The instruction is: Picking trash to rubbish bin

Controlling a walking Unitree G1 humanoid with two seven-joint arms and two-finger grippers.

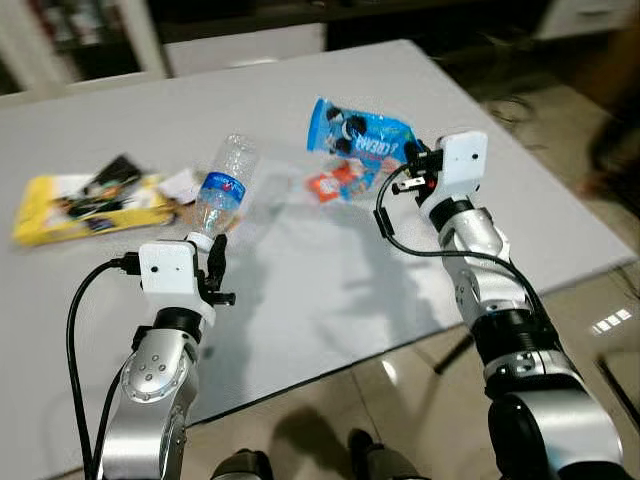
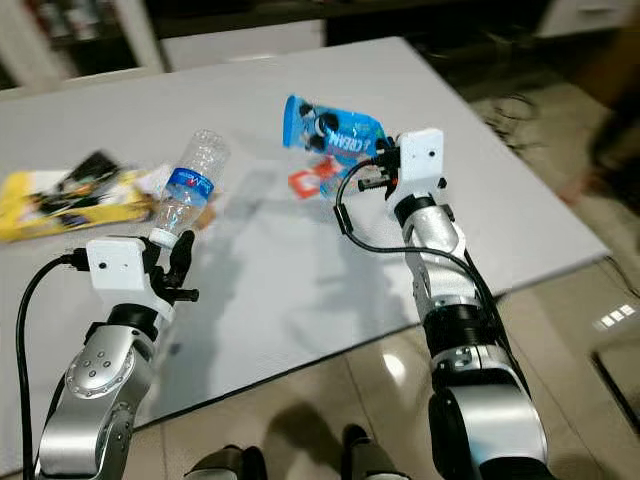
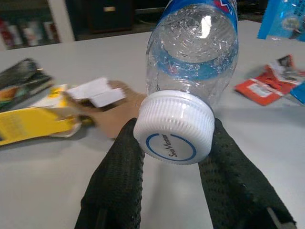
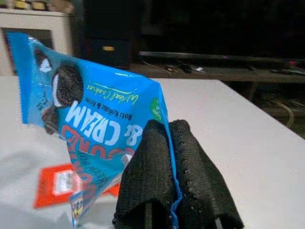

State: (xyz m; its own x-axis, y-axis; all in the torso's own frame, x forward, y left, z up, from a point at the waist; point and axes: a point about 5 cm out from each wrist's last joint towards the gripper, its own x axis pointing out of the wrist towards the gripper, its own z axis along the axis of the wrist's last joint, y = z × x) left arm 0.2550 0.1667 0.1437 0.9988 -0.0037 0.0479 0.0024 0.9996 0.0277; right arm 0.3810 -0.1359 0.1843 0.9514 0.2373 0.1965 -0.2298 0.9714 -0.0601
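A clear plastic bottle point(image 1: 222, 187) with a blue label and white cap point(image 3: 173, 132) is lifted off the white table point(image 1: 320, 270), neck down, with my left gripper point(image 1: 211, 262) shut on its cap end. My right gripper point(image 1: 412, 160) is shut on one edge of a blue cookie wrapper point(image 1: 355, 130), which hangs in the air above the table; its fingers point(image 4: 190, 181) pinch the blue cookie wrapper point(image 4: 90, 129) between them. A small red wrapper point(image 1: 333, 182) lies flat on the table under the blue one.
A yellow packet point(image 1: 80, 208) with dark scraps and a white paper slip point(image 1: 180, 184) lies at the table's left. The table's near edge runs just before my arms, with glossy tiled floor point(image 1: 400, 390) below. Dark furniture stands behind the table.
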